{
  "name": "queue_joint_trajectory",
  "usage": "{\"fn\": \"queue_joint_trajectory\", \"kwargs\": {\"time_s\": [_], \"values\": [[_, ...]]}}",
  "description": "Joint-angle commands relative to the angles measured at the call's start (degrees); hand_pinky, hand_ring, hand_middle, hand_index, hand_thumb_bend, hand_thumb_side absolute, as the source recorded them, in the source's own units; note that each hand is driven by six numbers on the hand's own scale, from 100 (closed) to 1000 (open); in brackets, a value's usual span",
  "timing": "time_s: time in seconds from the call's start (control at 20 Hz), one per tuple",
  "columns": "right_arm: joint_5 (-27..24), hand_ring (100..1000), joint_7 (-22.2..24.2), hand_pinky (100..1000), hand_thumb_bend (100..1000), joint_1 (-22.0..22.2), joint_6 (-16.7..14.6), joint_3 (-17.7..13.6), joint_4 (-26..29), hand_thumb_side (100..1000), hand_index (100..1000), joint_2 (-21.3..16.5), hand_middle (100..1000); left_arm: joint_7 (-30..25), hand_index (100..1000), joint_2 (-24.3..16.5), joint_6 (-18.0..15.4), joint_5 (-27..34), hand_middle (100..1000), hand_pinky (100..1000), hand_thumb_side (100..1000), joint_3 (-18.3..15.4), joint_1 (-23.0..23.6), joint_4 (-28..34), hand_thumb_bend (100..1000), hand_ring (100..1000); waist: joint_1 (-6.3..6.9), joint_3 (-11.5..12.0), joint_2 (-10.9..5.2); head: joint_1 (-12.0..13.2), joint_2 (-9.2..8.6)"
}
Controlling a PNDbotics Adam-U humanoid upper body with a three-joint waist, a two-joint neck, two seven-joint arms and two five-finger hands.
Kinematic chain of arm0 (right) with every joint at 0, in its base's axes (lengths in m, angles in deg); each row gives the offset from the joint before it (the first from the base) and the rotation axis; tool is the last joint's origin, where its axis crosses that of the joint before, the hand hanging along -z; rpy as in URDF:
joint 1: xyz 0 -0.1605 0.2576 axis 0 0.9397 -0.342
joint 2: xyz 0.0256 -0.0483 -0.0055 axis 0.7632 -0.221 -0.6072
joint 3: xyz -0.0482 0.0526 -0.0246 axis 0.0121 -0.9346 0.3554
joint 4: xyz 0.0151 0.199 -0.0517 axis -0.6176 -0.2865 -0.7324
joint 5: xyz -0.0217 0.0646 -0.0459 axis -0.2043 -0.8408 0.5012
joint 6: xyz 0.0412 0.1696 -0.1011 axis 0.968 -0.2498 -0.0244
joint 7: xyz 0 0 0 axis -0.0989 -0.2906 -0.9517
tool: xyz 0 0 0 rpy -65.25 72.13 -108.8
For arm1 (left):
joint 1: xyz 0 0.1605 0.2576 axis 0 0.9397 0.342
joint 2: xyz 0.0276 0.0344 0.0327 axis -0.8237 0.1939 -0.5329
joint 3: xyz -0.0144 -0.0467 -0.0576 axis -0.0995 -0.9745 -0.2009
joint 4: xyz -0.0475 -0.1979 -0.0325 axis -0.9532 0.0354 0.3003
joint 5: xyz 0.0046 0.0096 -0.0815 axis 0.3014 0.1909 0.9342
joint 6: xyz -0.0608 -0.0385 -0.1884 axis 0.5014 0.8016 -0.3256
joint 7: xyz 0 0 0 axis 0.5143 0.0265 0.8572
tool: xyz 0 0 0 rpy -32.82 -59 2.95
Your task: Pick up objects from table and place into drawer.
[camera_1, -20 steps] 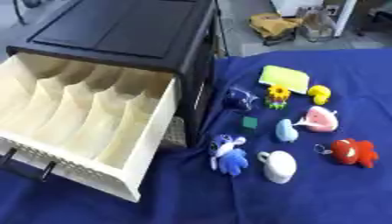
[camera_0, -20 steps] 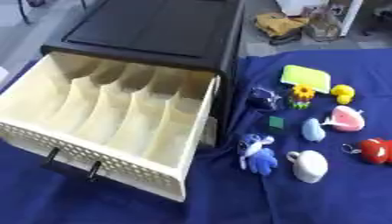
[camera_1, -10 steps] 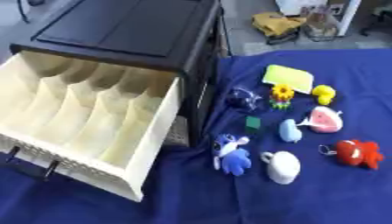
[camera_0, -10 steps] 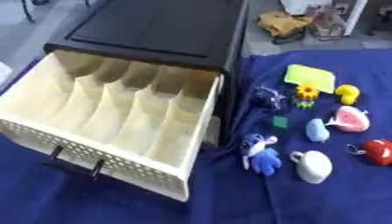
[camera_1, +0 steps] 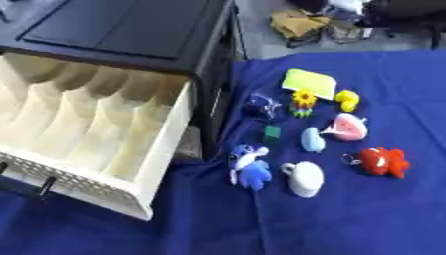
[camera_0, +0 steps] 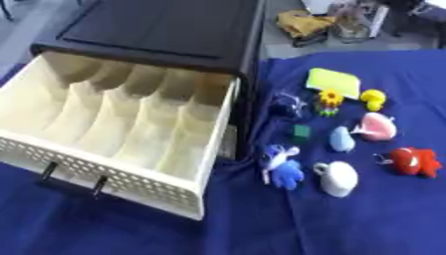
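A cream drawer (camera_0: 104, 169) stands pulled out of a black cabinet (camera_0: 166, 35) at the left, split into several long compartments with nothing in them. Small things lie on the blue cloth to its right: a yellow-green pad (camera_0: 334, 81), a sunflower toy (camera_0: 330, 101), a yellow duck (camera_0: 374, 98), a dark blue toy (camera_0: 285, 104), a small green cube (camera_0: 301, 133), a light blue whale (camera_0: 341, 140), a pink whale (camera_0: 375, 127), a red toy (camera_0: 413, 161), a white cup (camera_0: 338, 177) and a blue-and-white plush (camera_0: 280, 167). Neither hand shows in any view.
The blue cloth (camera_0: 366, 224) covers the table around the cabinet. Beyond its far edge lies a yellow-brown bundle (camera_0: 305, 23) and other clutter on the floor. Two dark handles (camera_0: 72, 178) stick out from the drawer's perforated front.
The whole picture has shifted a little between frames, so the camera has moved. The things on the cloth and the drawer stay where they were.
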Motion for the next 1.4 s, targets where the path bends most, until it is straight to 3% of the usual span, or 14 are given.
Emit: {"fn": "queue_joint_trajectory", "kwargs": {"time_s": [0.05, 0.35, 0.75, 0.9, 0.95, 1.0, 1.2, 1.4], "values": [[2.1, 869, 3.9, 804, 736, -3.6, -4.6, 3.6, -6.0, 850, 942, -2.5, 838, 0.7, 968, -1.6, 0.1, -0.8, 766, 858, 1000, -0.3, 0.2, 0.7, 682, 906, -0.06, -0.3, -1.4, 0.1, 1.05], [4.2, 861, 8.0, 801, 742, -9.9, -11.4, 10.1, -15.1, 784, 935, 0.6, 830, 1.5, 960, -2.0, 0.4, -1.8, 765, 858, 1000, -0.3, 1.4, 0.7, 680, 907, -0.34, -1.4, -2.42, 0.3, 2.14], [4.3, 867, 10.8, 792, 765, -12.8, -14.4, 13.5, -21.8, 691, 933, 3.5, 805, 2.0, 948, -1.8, 0.8, -2.6, 764, 860, 1000, -0.1, 2.1, 0.7, 675, 909, -0.44, -1.6, -2.97, 0.5, 1.99], [2.2, 871, 11.9, 789, 791, -12.3, -13.2, 14.3, -21.4, 646, 927, 3.3, 783, 2.1, 945, -1.6, 1.0, -2.7, 764, 860, 1000, -0.1, 2.0, 0.7, 673, 909, -0.46, -1.7, -2.9, 0.8, 1.54], [1.3, 870, 12.4, 787, 925, -12.1, -12.6, 14.7, -20.9, 648, 926, 3.2, 767, 2.1, 944, -1.6, 1.1, -2.8, 764, 860, 1000, 0.0, 2.0, 0.7, 662, 909, -0.48, -1.7, -2.87, 0.9, 1.38], [0.2, 869, 12.9, 785, 810, -11.9, -11.7, 15.2, -20.2, 619, 924, 2.9, 760, 2.1, 943, -1.6, 1.1, -2.8, 764, 860, 1000, 0.0, 1.8, 0.7, 671, 909, -0.5, -1.7, -2.84, 1.0, 1.23], [-3.0, 862, 14.7, 775, 841, -10.8, -6.9, 17.4, -16.1, 610, 902, 2.1, 739, 2.1, 934, -1.4, 1.5, -2.7, 763, 861, 1000, 0.2, 1.5, 0.7, 664, 910, -0.49, -1.4, -2.68, 1.3, 0.46], [-4.0, 850, 14.7, 762, 849, -10.7, -0.1, 19.8, -11.5, 619, 876, 2.0, 700, 2.0, 931, -1.2, 1.8, -2.5, 763, 859, 1000, 0.3, 1.3, 0.7, 660, 910, -0.43, -1.1, -2.67, 1.3, 0.29]]}}
